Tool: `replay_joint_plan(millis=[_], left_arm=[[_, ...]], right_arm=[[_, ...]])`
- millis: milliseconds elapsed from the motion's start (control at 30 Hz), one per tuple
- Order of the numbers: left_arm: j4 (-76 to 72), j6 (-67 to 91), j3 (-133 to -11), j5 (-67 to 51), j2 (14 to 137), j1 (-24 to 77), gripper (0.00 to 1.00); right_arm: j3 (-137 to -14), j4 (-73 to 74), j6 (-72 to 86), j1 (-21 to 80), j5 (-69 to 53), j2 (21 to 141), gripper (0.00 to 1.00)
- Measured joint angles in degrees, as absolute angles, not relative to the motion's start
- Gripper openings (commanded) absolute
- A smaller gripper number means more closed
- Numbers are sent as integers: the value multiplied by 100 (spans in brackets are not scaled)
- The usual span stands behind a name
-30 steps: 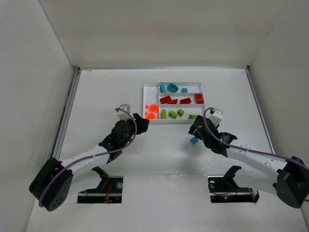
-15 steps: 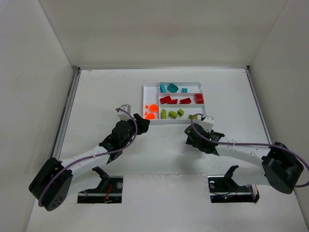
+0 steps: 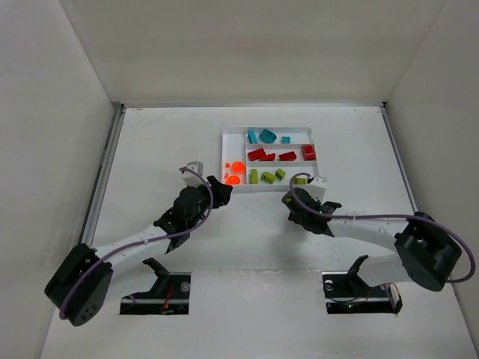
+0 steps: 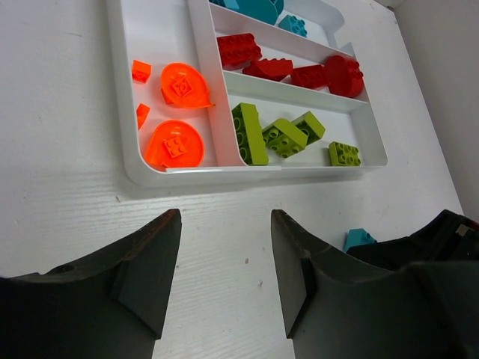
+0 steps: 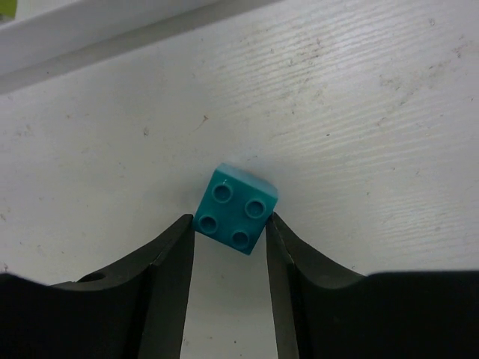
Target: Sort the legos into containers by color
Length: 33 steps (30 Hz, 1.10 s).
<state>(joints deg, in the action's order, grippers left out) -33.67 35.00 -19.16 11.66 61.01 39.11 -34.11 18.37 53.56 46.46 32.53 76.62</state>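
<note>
The white tray (image 3: 307,129) holds teal-blue bricks (image 3: 266,136) in the far slot, red bricks (image 3: 269,155) in the middle slot, lime green bricks (image 3: 268,176) in the near slot and orange pieces (image 3: 234,173) in the narrow left section. One teal-blue brick (image 5: 236,209) lies on the table in front of the tray, studs up. My right gripper (image 5: 230,221) has both fingertips touching its sides. It also shows in the left wrist view (image 4: 359,239). My left gripper (image 4: 226,217) is open and empty, just short of the tray's near left corner (image 4: 142,178).
The white table is walled at the left, back and right. The right arm (image 3: 359,224) stretches low across the table right of the tray's front. Two black mounts (image 3: 161,288) sit at the near edge.
My right gripper has swung left and come down over the loose teal-blue brick, which now sits between its fingertips. The left arm has not moved.
</note>
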Motion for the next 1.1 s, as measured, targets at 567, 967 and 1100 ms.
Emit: replay_joint_plan(millis=[567,967,1100], left_arm=[[-3450,3500,-1916,1184,6300,3887,52],[-3454,3503,-1905,1201,6187,3804,74],[-3457,3503,-1798,1221,6018,3728,81]], right_arm=[[-6587,266,3232,2786,2729,9369,28],[-8650,261,3044,1837,2401,11710,30],[-8718,314,3100,1769,2311,11926,36]])
